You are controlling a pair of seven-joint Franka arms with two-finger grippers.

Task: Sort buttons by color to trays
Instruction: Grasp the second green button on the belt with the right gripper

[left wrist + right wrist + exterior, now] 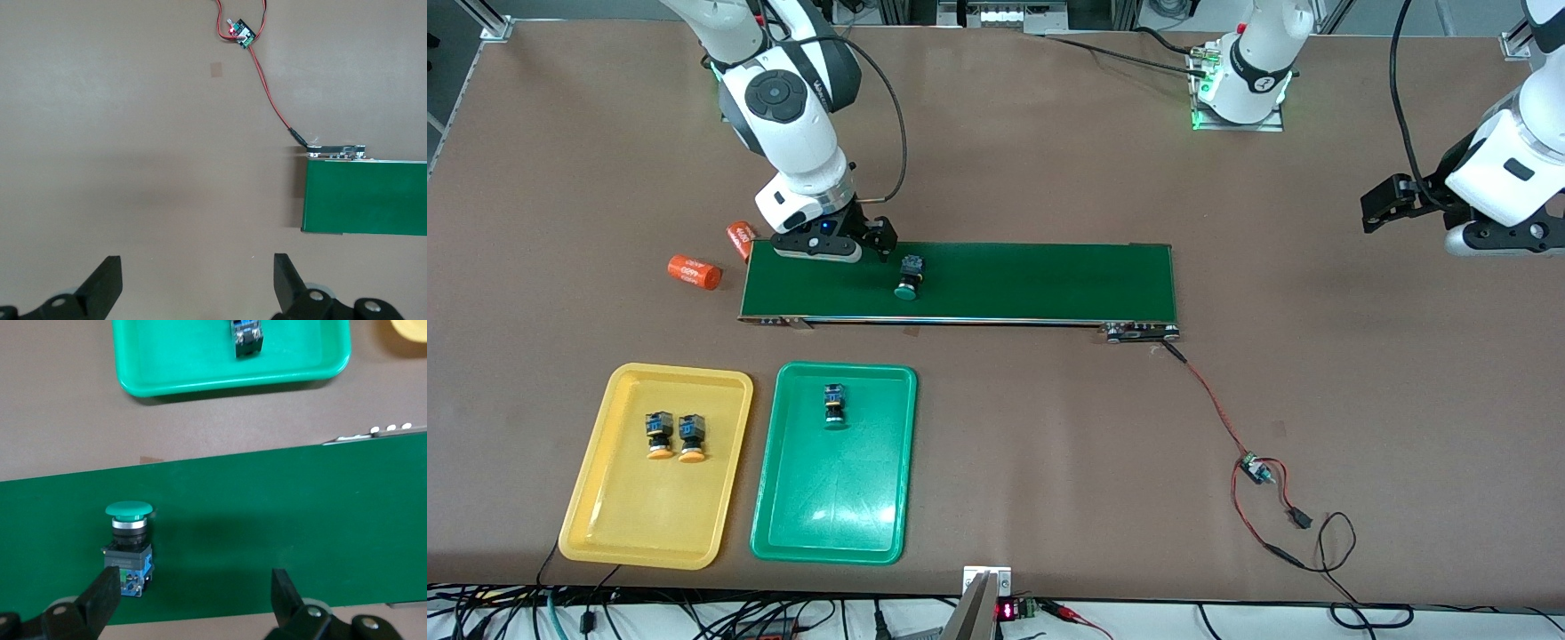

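A: Near edge first. Yellow tray [596, 516] holds two orange buttons [660, 435] side by side, lying down, caps toward the front camera. Green tray [783, 524] sits just beside it, toward the left arm's end, with one green button [834, 404] lying in its farther half.

B: Confirmed. The right wrist view shows that tray [200, 383] and only the body end of its button [246, 337].

A: Next, the belt [1032, 280]. Second green button [909, 276] lies on it, cap toward the trays.

B: Right gripper [845, 253] is low over the belt's end. Fingers spread wide, holding nothing. In its wrist view the button [130, 543] lies by one fingertip [107, 587], at the edge of the gap rather than centred; the other fingertip [283, 587] is well apart from it. Contact: none.

A: Two orange cylinders [694, 271] lie on the table just off that belt end, one partly hidden by the belt.

B: Left gripper [1374, 213] waits over bare table past the belt's other end, fingers [107, 280] open and empty. Its wrist view shows the belt end [367, 197] and a small board [240, 33] on red wire.
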